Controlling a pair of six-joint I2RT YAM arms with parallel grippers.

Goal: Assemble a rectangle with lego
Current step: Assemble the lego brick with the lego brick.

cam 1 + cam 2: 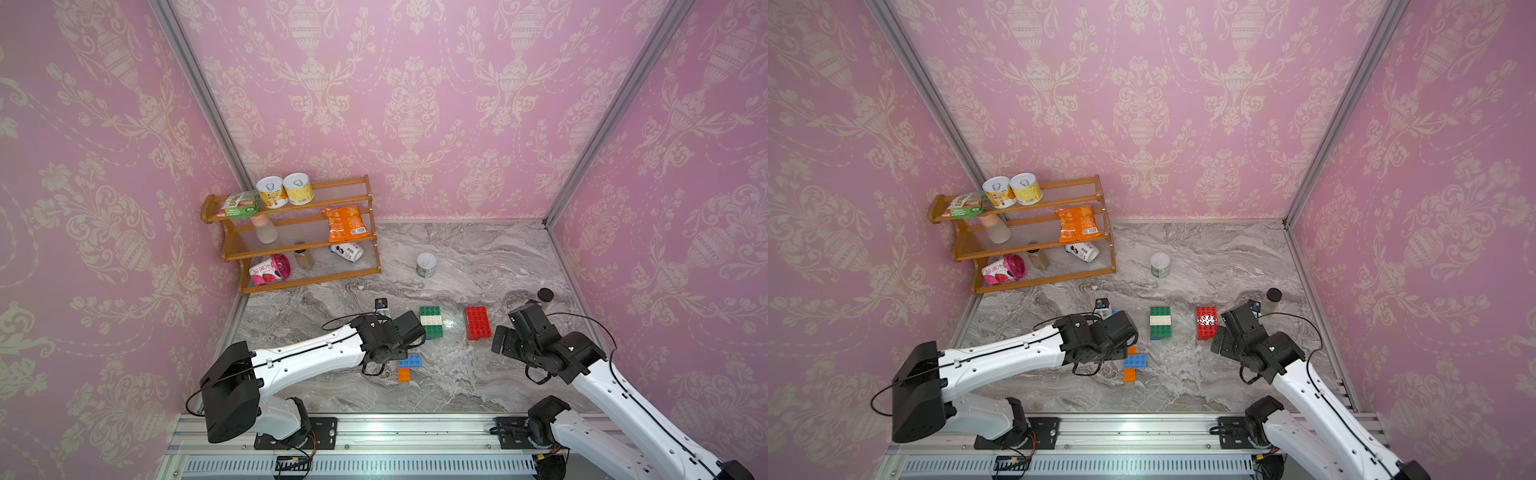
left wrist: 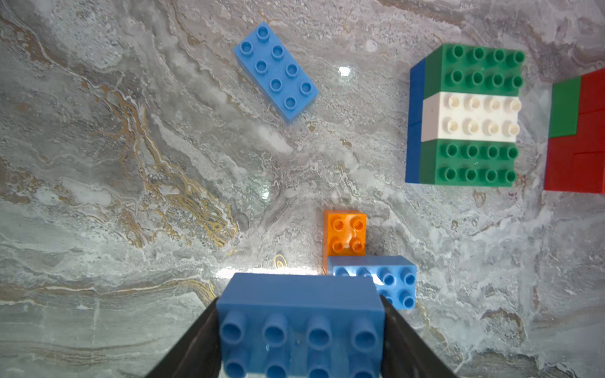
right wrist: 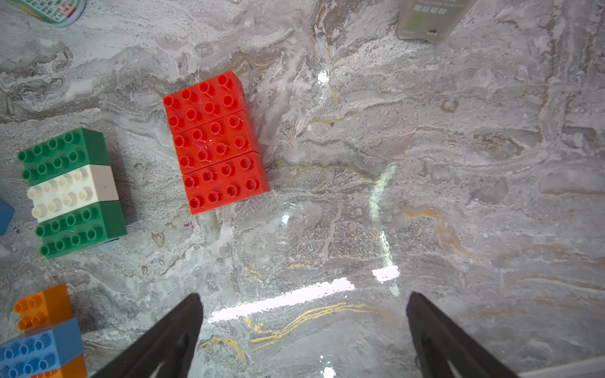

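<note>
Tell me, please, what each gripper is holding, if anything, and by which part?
The left gripper holds a blue 2x4 brick, clamped across its length by the two short ends. The right gripper is open and holds nothing.

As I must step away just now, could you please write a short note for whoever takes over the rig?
Left gripper: shut on a blue brick.
Right gripper: open, empty, near the red block.
Green-and-white block and red block stand apart; the orange-and-blue cluster and a loose blue brick lie nearer the left arm.
Done: separate blocks stacked. Left: join all into one rectangle.
</note>
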